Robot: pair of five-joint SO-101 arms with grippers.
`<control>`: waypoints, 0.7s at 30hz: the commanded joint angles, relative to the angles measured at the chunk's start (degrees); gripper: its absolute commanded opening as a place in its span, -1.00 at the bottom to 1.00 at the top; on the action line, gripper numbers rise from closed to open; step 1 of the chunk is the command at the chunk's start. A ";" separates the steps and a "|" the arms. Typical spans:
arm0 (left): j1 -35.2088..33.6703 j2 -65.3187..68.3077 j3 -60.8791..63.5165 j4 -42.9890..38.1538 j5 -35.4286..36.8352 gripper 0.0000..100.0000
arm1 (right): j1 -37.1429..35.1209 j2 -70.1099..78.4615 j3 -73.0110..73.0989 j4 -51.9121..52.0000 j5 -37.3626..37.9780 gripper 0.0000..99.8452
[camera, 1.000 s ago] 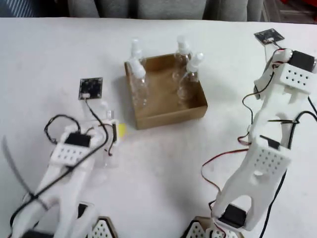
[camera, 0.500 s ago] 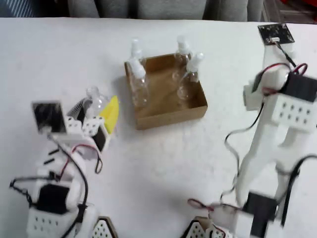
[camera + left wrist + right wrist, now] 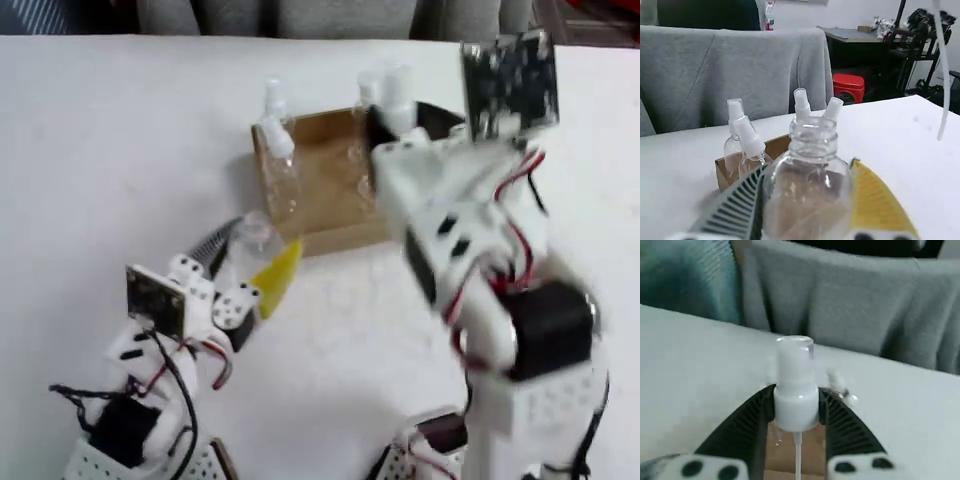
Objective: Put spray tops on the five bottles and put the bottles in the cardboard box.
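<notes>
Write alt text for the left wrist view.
The left gripper holds a clear bottle with an open neck and no spray top, clamped between a grey ribbed finger and a yellow finger. Behind it on the white table, four bottles with white spray tops stand at a cardboard box.

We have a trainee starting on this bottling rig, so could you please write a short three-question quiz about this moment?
1. True or false: the bottle held by the left gripper is already capped.
2. What is the right gripper shut on? A) a spray top B) a second bottle C) nothing
3. Going by the left wrist view, how many capped bottles stand in the cardboard box?

Key: 1. False, its neck is open. 2. A. 3. Four.
</notes>
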 commanded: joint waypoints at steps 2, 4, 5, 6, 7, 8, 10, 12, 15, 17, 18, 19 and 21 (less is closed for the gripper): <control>0.84 -2.42 5.45 -7.82 -0.35 -0.96 | -10.07 -5.58 -0.44 -4.79 -1.58 -0.97; 0.84 -2.42 7.03 -8.97 -0.35 -0.96 | -12.18 -7.16 -0.35 -8.57 -4.04 -0.97; 0.92 -2.42 7.38 -9.05 -0.35 -0.96 | -12.53 -7.60 -0.35 -10.59 -5.27 -0.97; 0.92 -2.42 7.65 -9.32 -0.35 -0.96 | -12.79 -7.96 -0.26 -12.62 -6.42 -0.97; 0.92 -2.42 7.65 -9.32 -0.35 -0.96 | -12.88 -7.96 -0.26 -14.46 -7.65 -0.97; 0.92 -2.42 7.47 -9.32 -0.35 -0.96 | -12.88 -7.96 -0.26 -16.04 -9.05 -0.97; 0.92 -2.51 6.95 -9.14 -0.35 -0.96 | -12.88 -7.87 -0.18 -18.33 -11.60 -0.97; 0.92 -2.51 6.68 -8.97 -0.35 -0.96 | -12.97 -7.87 1.32 -20.79 -13.54 -0.97; 0.75 -2.51 6.33 -8.97 -0.35 -0.96 | -12.97 -8.22 6.59 -25.45 -14.07 -0.97; 0.57 -2.51 6.24 -8.97 -0.35 -0.96 | -12.97 -8.57 11.52 -29.14 -14.42 -0.97; 0.48 -2.51 6.24 -8.97 -0.35 -0.96 | -12.97 -8.66 13.71 -30.73 -14.42 -0.97; 0.48 -2.51 6.24 -8.97 -0.35 -0.96 | -12.97 -9.01 15.47 -31.96 -14.42 -0.97; 0.48 -2.51 6.51 -8.97 -0.35 -0.96 | -14.37 -10.24 18.29 -34.15 -14.51 -0.97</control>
